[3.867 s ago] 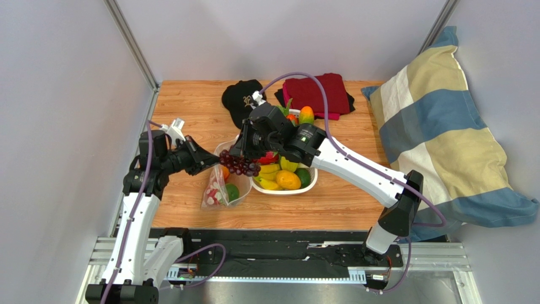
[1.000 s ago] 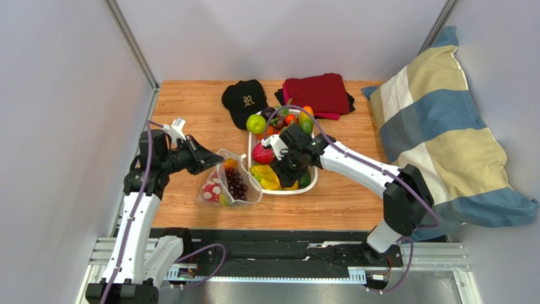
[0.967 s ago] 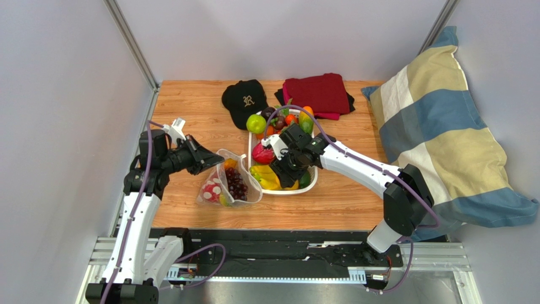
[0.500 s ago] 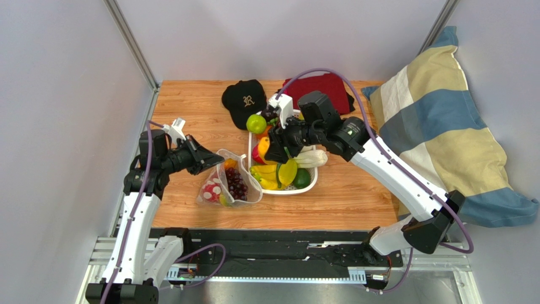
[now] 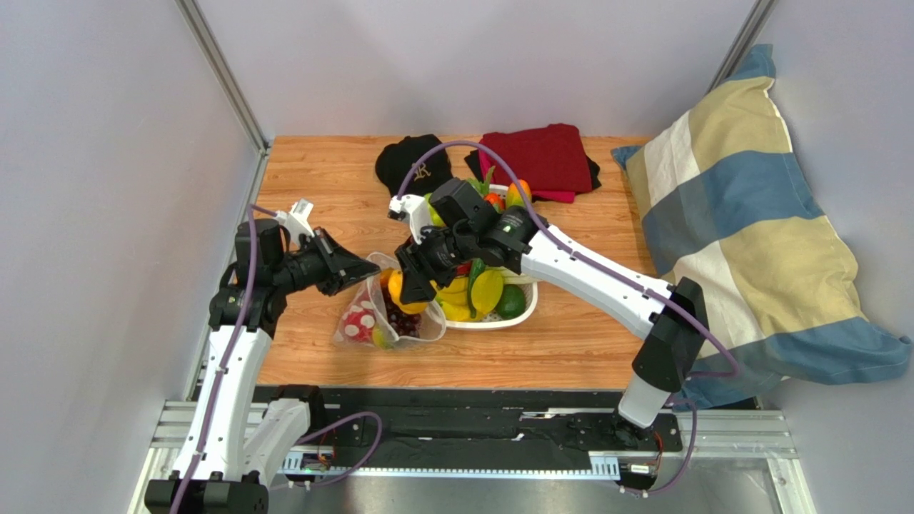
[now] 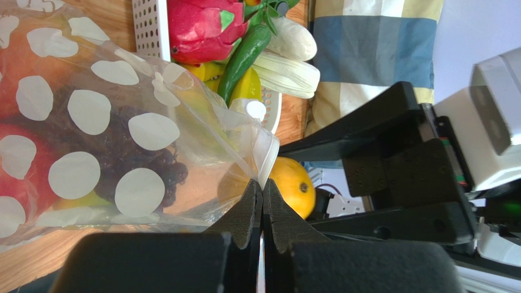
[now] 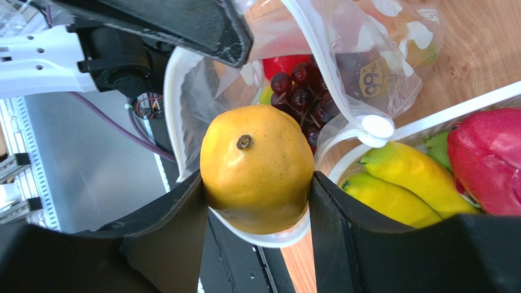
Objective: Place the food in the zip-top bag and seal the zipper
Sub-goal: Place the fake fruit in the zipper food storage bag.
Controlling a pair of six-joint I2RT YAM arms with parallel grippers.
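Observation:
The zip-top bag (image 5: 378, 319), clear with white dots, lies left of the white tray (image 5: 478, 324). My left gripper (image 6: 262, 188) is shut on the bag's rim and holds its mouth open. The zipper (image 7: 174, 122) shows as the pale band round that mouth. My right gripper (image 7: 257, 183) is shut on a yellow-orange fruit (image 7: 257, 165), hanging right at the bag's opening, just above the rim. Inside the bag are dark grapes (image 7: 299, 91) and a red piece (image 7: 287, 64). More food stays in the tray: bananas (image 7: 403, 177) and a pink dragon fruit (image 7: 489, 159).
A black cap (image 5: 406, 169) and folded red cloth (image 5: 542, 155) lie behind the tray. A striped pillow (image 5: 751, 236) fills the right side. Grey walls close in the left and back of the wooden table (image 5: 322, 182).
My right gripper has swung left and down from above the tray to the bag's mouth, carrying the yellow-orange fruit. The left arm and the bag have stayed put.

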